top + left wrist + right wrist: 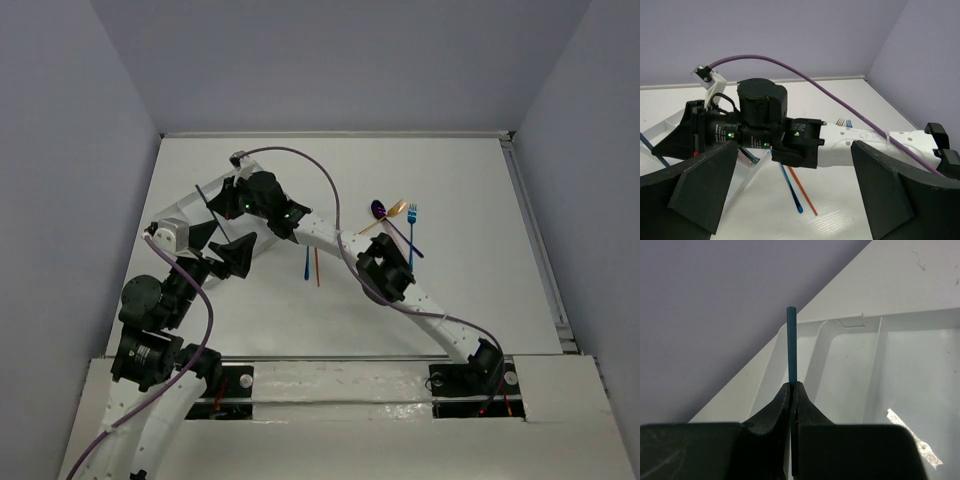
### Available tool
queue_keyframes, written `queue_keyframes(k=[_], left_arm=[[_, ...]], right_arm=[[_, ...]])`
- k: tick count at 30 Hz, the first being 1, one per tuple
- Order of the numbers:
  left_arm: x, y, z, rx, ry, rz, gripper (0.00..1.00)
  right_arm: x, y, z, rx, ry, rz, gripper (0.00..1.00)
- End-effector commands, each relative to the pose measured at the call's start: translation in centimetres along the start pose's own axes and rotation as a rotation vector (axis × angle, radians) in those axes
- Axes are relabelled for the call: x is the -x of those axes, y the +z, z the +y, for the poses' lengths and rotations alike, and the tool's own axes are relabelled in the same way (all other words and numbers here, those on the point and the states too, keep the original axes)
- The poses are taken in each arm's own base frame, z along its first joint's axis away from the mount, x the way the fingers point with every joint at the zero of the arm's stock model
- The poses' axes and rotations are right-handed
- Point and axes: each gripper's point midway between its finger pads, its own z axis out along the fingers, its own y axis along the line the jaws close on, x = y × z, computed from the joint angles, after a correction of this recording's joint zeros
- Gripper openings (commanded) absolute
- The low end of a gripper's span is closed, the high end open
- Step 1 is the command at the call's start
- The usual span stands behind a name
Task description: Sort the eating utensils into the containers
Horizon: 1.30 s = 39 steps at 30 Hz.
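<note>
One utensil matters now, the blue utensil (791, 345) pinched between the right gripper (794, 389) fingers, which are closed tight on it. Only its straight handle shows, so I cannot tell whether it is a fork, spoon or knife.

At the left of the overhead frame, the left gripper (222, 256) sits by the near side of the white tray (910, 360), fingers spread wide and holding nothing. Its own camera is filled with the right arm's wrist. Just above it in the overhead frame, the right gripper hangs over the tray.

In the right wrist view the handle runs straight up the frame from the fingertips, over the leftmost long compartment (780, 370), between the outer wall and the first divider. Its long axis is close to parallel with that channel, only slightly skewed. I judge the release turns on that alignment. How high the utensil hangs above the floor is unclear.

Toward centre frame a blue piece (307, 264) and an orange piece (317, 268) lie side by side on the table (450, 290), apart from both grippers. Further right, a purple spoon (378, 208), a gold utensil (396, 212) and a blue fork (412, 222) lie in a crossed cluster — nearer the right arm.
</note>
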Motion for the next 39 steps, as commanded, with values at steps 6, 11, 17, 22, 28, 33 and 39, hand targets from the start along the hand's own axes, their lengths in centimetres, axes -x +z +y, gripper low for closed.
queue_keyframes(k=[6,11,17,22,28,33,39], left_arm=[[2.7,-0.2,-0.8,-0.028,0.011,-0.077,0.99],[2.7,-0.2,-0.8,-0.028,0.011,-0.077,0.99],[2.9,-0.3,-0.8,-0.027,0.012,-0.083,0.99],[2.9,-0.4,-0.9,-0.031,0.014,-0.087,0.99],[3.1,-0.8,-1.1,-0.041,0.015,-0.098,0.99],[3.3,-0.8,-1.1,-0.038,0.017,-0.107,0.99],[3.0,-0.4,-0.2,0.012,-0.015,-0.102,0.99]], right_arm=[[-1.4,0.0,0.0,-0.007,-0.058,0.034,0.18],[-0.3,-0.8,0.5,-0.018,-0.092,0.043,0.58],[4.9,-3.6,2.9,-0.059,-0.167,0.014,0.62],[6.5,-9.4,1.3,-0.247,-0.193,-0.023,0.54],[6.1,-18.9,-2.0,-0.541,-0.206,0.003,0.30],[-1.0,-26.2,-7.1,-0.818,-0.186,0.235,0.23],[-3.6,-29.0,-7.9,-0.876,-0.145,0.302,0.44]])
